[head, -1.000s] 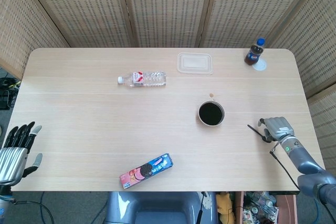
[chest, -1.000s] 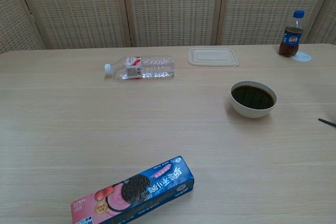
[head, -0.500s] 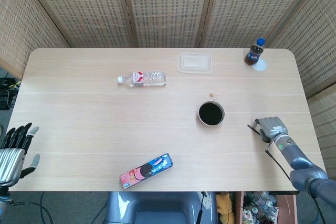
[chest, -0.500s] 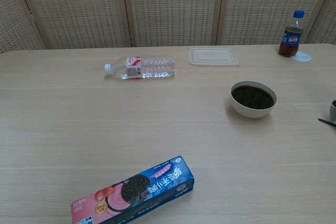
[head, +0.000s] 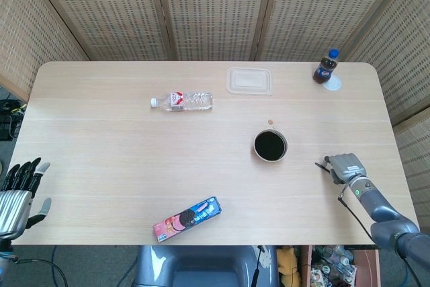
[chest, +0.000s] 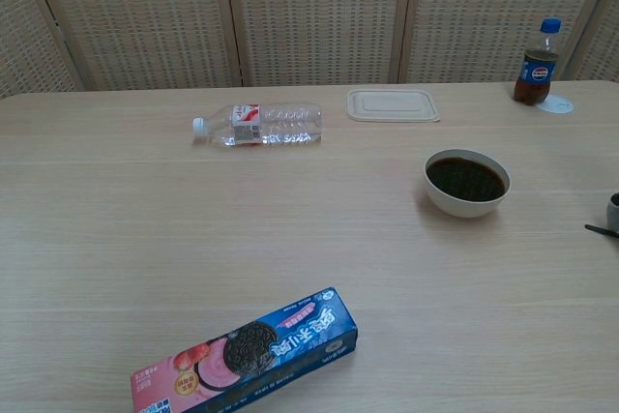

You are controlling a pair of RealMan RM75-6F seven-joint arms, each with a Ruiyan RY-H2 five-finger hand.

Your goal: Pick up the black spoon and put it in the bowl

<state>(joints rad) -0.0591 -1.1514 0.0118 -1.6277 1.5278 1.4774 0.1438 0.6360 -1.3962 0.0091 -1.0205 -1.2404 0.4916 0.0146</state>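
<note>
The black spoon (head: 323, 165) lies near the table's right edge, and only its dark tip pokes out to the left of my right hand (head: 345, 166). The hand's fingers are curled down over the spoon's handle and hide the rest of it. In the chest view the spoon tip (chest: 600, 231) shows at the right border, with a sliver of the right hand (chest: 614, 206) above it. The white bowl (head: 270, 146) with dark contents stands left of the hand, also visible as the bowl (chest: 466, 182). My left hand (head: 20, 191) hangs off the table's left front corner, fingers spread and holding nothing.
A cookie box (head: 187, 218) lies near the front edge. A water bottle (head: 183, 101) lies on its side at mid-left. A clear lidded container (head: 249, 80) and a cola bottle (head: 325, 66) stand at the back. Woven screens close off the far side.
My right hand has slid left and a little down over the spoon handle. In the chest view the spoon tip has shifted slightly. The left hand has sunk slightly.
</note>
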